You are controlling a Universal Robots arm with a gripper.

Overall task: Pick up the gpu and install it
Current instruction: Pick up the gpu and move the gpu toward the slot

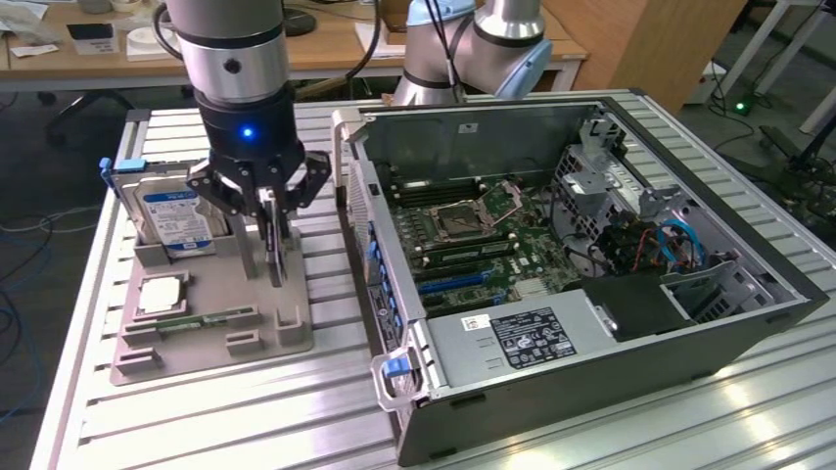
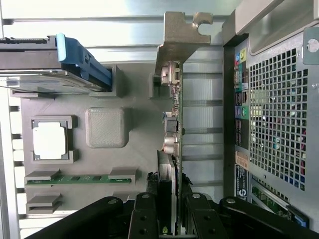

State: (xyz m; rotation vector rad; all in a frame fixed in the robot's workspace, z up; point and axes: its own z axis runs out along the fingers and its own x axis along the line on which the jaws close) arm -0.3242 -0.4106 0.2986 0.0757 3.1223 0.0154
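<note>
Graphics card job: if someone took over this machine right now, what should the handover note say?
Gripper: shut on the graphics card, one finger on each face.
Graphics card: standing on edge at the grey tray, next to the hard drive. I cannot tell whether it has lifted clear of its slot.
Computer case: lying open on the exterior view's right, apart from the tray.
Done: card gripped.
Left: the card is not yet in the case, so the whole installing part remains.
</note>
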